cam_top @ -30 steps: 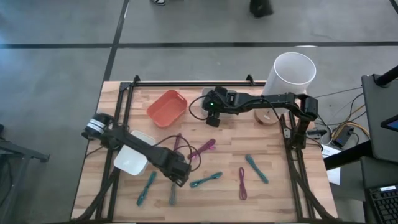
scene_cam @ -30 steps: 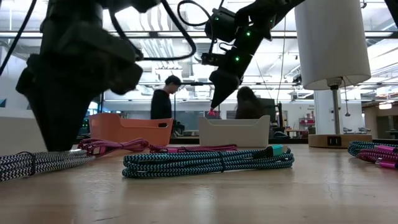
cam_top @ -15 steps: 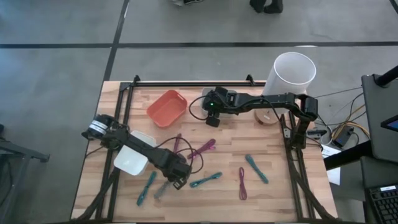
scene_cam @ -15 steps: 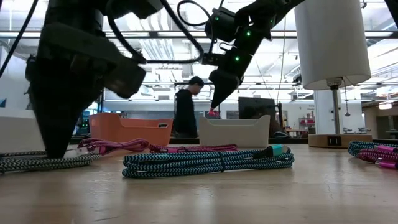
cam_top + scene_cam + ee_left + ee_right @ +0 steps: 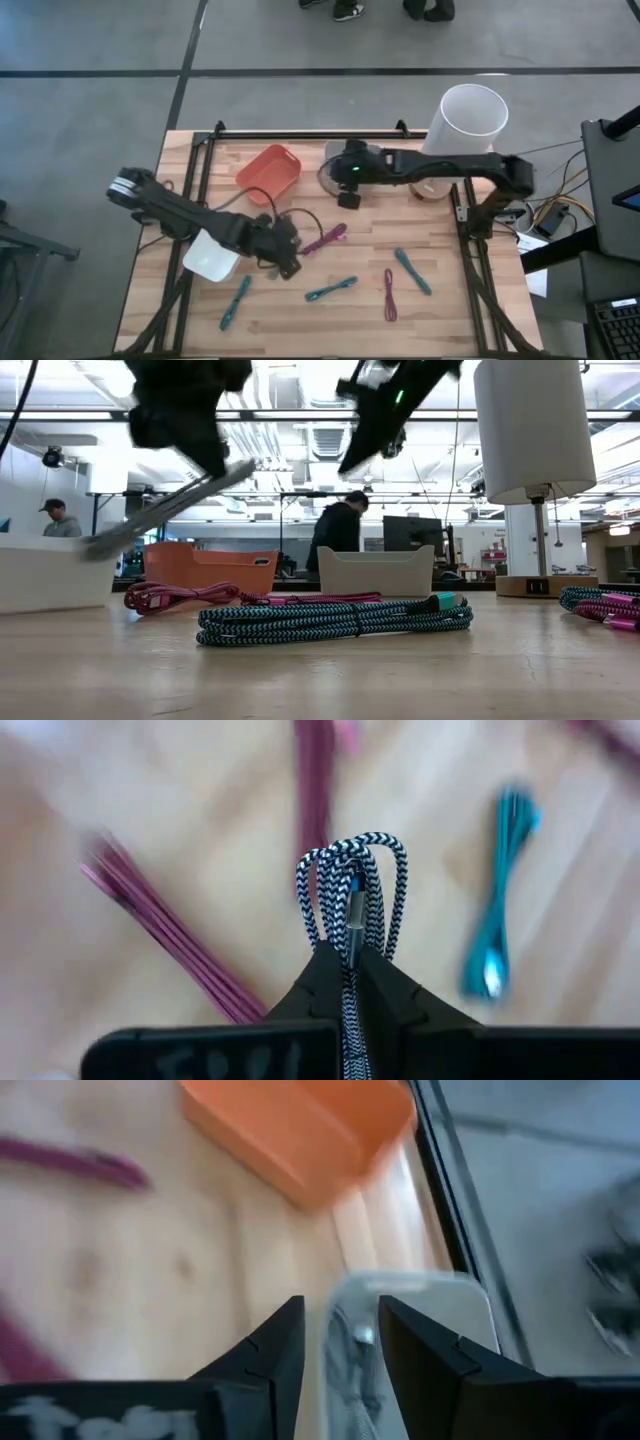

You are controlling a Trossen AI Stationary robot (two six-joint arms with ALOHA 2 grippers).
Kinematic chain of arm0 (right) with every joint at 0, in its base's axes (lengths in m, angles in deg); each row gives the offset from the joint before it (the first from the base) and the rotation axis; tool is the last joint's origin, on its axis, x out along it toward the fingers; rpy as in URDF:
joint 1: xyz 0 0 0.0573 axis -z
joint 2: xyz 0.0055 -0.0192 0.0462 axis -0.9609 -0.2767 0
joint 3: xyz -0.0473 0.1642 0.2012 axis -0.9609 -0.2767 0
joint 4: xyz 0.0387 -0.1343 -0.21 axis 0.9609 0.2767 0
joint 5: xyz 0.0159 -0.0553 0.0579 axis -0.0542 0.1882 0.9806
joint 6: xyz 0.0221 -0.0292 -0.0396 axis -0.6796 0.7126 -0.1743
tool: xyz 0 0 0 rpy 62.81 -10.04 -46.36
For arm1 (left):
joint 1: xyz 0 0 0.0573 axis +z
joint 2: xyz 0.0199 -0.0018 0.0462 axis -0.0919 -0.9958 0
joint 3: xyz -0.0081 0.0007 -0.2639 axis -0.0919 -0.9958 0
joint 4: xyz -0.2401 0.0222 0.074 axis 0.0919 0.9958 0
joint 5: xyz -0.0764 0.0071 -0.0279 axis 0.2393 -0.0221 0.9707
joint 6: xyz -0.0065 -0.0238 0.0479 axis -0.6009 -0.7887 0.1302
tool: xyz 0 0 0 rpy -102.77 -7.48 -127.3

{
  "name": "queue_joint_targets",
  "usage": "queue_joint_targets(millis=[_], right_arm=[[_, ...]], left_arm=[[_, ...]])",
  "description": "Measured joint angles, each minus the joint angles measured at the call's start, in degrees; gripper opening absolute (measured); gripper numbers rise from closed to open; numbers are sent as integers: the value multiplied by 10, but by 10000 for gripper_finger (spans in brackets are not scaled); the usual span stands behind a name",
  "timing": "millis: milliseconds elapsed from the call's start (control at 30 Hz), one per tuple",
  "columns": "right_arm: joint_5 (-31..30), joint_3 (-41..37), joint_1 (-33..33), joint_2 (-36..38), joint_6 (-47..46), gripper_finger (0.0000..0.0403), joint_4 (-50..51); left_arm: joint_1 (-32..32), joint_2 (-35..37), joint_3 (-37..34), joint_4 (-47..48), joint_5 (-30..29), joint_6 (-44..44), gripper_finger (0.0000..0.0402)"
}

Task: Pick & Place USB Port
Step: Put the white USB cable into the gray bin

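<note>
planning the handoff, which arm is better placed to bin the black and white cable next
Right. The left pincer is shut on the black and white cable and holds it off the table. The right pincer is open and empty near the grey bin.

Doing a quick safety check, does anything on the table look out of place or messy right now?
Nothing stands out. The left gripper holds a black-and-white braided cable cleanly, lifted off the table.
</note>
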Motion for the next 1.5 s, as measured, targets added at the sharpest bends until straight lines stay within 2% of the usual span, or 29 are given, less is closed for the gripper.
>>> queue_joint_targets(millis=[100,233,333,467,667,833,1033,1233,1500], right_arm=[[74,-14,-6,68,0,117,-4],[157,-80,-12,144,0,112,-68],[182,-161,-19,186,-11,112,-146],[191,-268,-26,217,-48,117,-267],[192,-369,-35,220,-115,125,-422],[192,-393,-42,220,-126,130,-460],[193,-384,-44,206,-127,123,-481],[192,-363,-44,171,-125,114,-481],[190,-348,-44,145,-130,110,-480]], left_arm=[[7,32,0,-1,-79,50,12],[20,59,-1,-6,-140,119,10],[32,69,-1,-27,-169,164,10],[51,68,-1,-98,-174,276,9],[89,59,-1,-241,-104,443,9],[120,60,-1,-310,-58,522,9],[169,51,-1,-362,53,567,9],[204,28,-13,-443,101,599,9],[226,22,-82,-562,145,616,9]])
